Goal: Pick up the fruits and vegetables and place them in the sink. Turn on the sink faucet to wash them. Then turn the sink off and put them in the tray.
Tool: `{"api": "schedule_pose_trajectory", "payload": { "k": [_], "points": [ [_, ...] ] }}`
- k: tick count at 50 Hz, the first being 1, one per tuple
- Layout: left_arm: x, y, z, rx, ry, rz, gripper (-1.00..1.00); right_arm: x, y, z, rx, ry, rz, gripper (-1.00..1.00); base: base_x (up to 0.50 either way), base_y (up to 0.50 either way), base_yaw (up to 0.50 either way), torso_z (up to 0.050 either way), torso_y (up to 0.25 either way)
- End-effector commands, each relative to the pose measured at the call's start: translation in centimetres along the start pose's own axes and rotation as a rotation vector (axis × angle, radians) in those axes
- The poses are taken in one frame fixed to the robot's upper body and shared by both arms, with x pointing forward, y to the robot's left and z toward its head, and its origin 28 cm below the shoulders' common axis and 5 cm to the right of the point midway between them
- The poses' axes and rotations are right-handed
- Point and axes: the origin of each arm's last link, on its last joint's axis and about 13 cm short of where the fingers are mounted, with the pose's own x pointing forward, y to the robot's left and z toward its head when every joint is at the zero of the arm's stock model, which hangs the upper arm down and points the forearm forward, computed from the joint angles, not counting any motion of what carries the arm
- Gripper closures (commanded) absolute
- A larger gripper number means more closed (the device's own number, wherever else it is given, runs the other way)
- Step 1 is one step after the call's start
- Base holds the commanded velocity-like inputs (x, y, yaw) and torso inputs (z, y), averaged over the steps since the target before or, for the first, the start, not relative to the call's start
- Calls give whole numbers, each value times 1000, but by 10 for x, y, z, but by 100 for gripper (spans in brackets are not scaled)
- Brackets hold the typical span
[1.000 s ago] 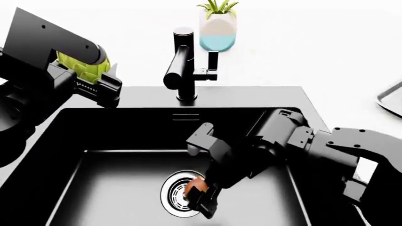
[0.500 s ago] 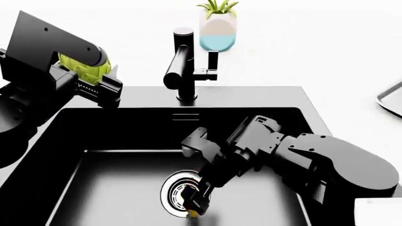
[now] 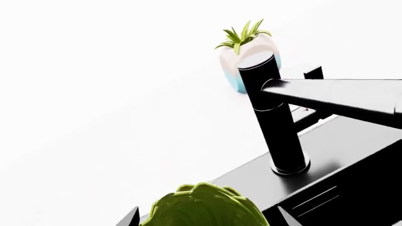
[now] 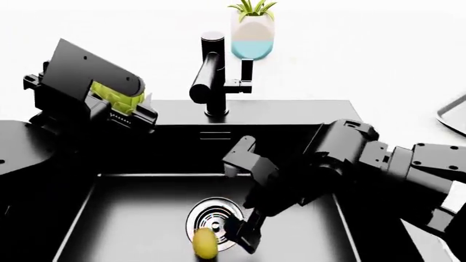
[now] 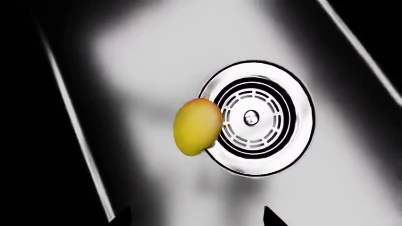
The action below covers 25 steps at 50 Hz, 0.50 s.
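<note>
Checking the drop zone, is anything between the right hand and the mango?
No. In the right wrist view, only bare sink floor separates the right hand from the mango.

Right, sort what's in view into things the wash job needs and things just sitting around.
Needed for the job:
artichoke, held in the left gripper
mango, lying on the sink floor by the drain
faucet
tray, at the counter's right edge

Just sitting around:
potted plant
</note>
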Motion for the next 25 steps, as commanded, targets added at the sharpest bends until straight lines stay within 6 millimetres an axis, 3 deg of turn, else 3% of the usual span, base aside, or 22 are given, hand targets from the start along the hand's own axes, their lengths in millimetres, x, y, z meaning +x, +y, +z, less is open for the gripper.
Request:
{"api": "schedule_pose_trajectory", "payload": {
  "k": [1, 9, 13, 25],
  "points": [
    [12, -18, -13, 4, 43, -36, 100, -49, 27, -15, -39, -74, -106, -100, 0, 0, 0, 0, 0],
    [24, -34, -30, 23, 97, -87, 100, -79, 40, -17, -63, -154, -184, -100, 0, 0, 0, 0, 1],
    [35, -51, -55, 89, 197, -196, 100, -107, 51, -16, -89, -225, -271, -100, 0, 0, 0, 0, 0],
    [50, -71, -71, 66, 251, -271, 100, -132, 63, -21, -92, -293, -356, -100, 0, 0, 0, 0, 0]
  ]
}}
